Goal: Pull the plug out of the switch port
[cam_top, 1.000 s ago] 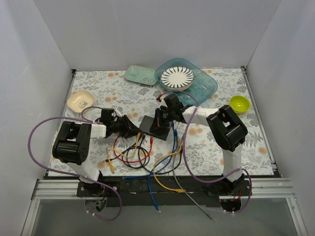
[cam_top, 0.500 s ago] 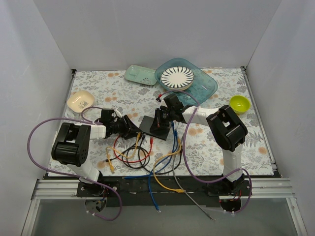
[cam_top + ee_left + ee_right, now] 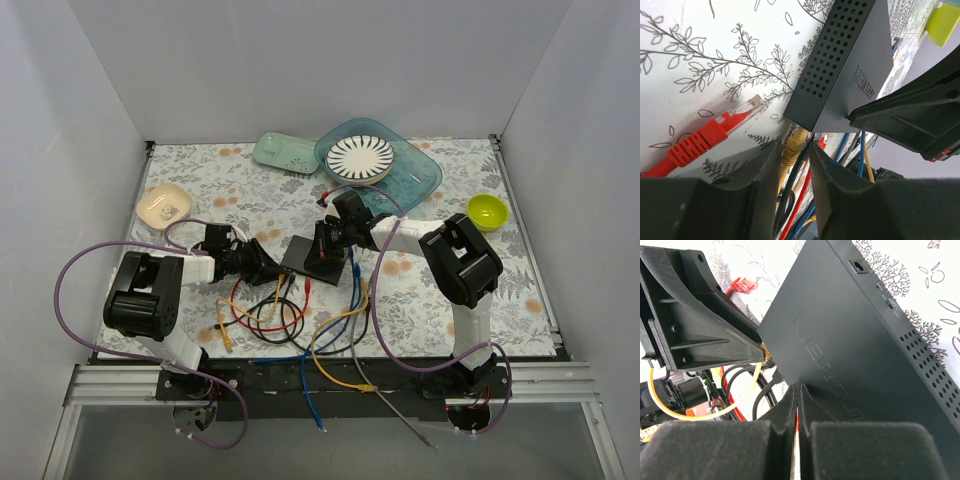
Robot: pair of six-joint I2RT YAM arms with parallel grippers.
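The black switch (image 3: 312, 258) lies flat at mid-table and shows in the left wrist view (image 3: 850, 65) and fills the right wrist view (image 3: 865, 345). A yellow plug (image 3: 794, 146) sits in a socket at the switch's near corner. My left gripper (image 3: 268, 265) is part open round this yellow plug (image 3: 796, 150), with a black cable beside it. My right gripper (image 3: 325, 245) is shut, and its tips (image 3: 798, 390) press down on the switch's top face near its edge.
A loose red plug (image 3: 715, 132) lies on the cloth left of the switch. A tangle of red, black, yellow and blue cables (image 3: 290, 315) lies in front. A teal tray (image 3: 425, 175) with a striped plate, a green bowl (image 3: 487, 211), a mint dish (image 3: 285, 152) and a cream dish (image 3: 163, 205) stand behind.
My left arm has shifted slightly, its elbow a little lower. The switch and the right arm have not visibly moved.
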